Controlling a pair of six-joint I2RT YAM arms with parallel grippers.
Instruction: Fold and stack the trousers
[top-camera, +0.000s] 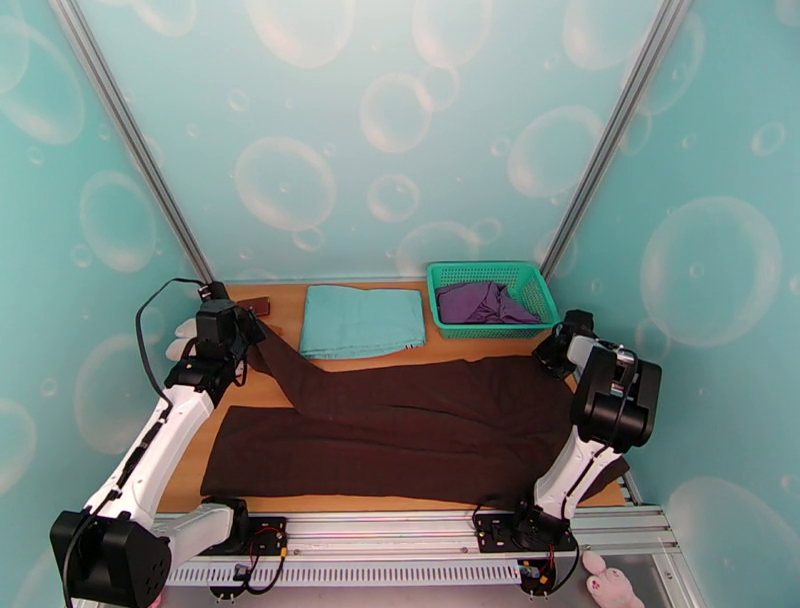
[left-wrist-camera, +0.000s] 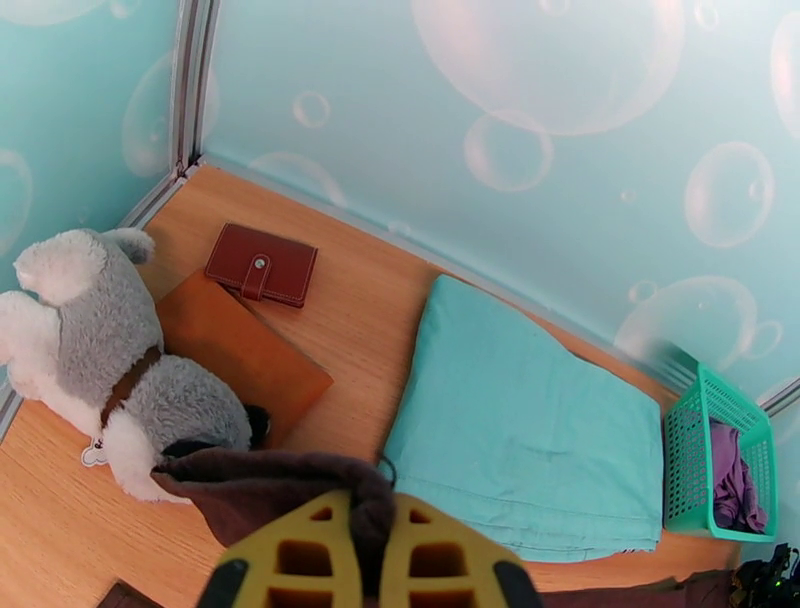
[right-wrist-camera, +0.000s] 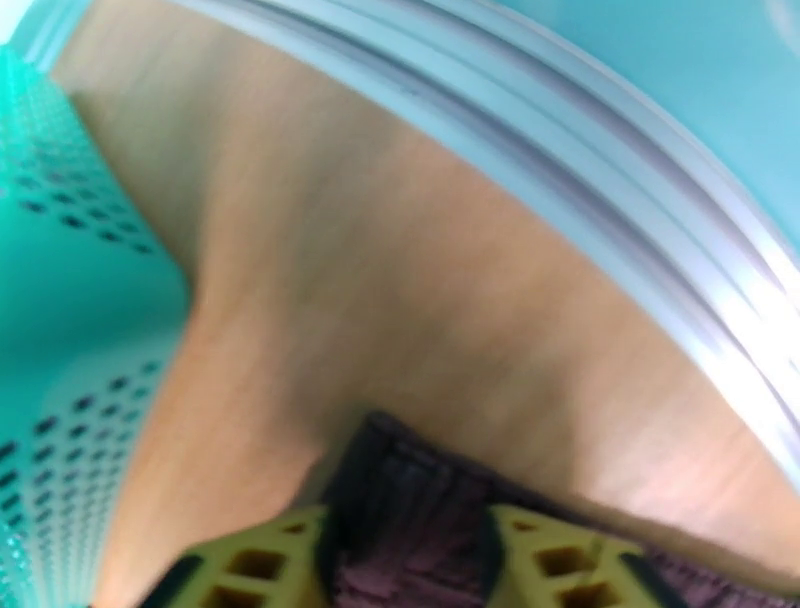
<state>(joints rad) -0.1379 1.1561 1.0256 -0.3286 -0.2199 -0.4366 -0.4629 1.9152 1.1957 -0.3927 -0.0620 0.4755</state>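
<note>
The trousers (top-camera: 400, 435) lie spread across the lower middle of the top view on the worktop (top-camera: 440, 348), 1 leg flat along the bottom, the other angling up to the left; the left hand (left-wrist-camera: 365, 512), at the upper left end of that leg, is clamped on its cuff, brown cloth pinched between the yellow fingers (left-wrist-camera: 300, 545); the right hand (right-wrist-camera: 405, 535), at the right end of the cloth, has its fingers open around the edge of the waist, not yet closed on it. The step looks like the lengthwise fold, 1 leg onto the other; to do it well, both hands should lift together, keep the cloth taut between them, and lay the upper edge squarely on the lower edge, seams matched, clear of the teal cloth (top-camera: 362, 320). The green basket (top-camera: 478, 268), upper right of the top view, holds 1 crumpled purple garment (top-camera: 485, 302).
</note>
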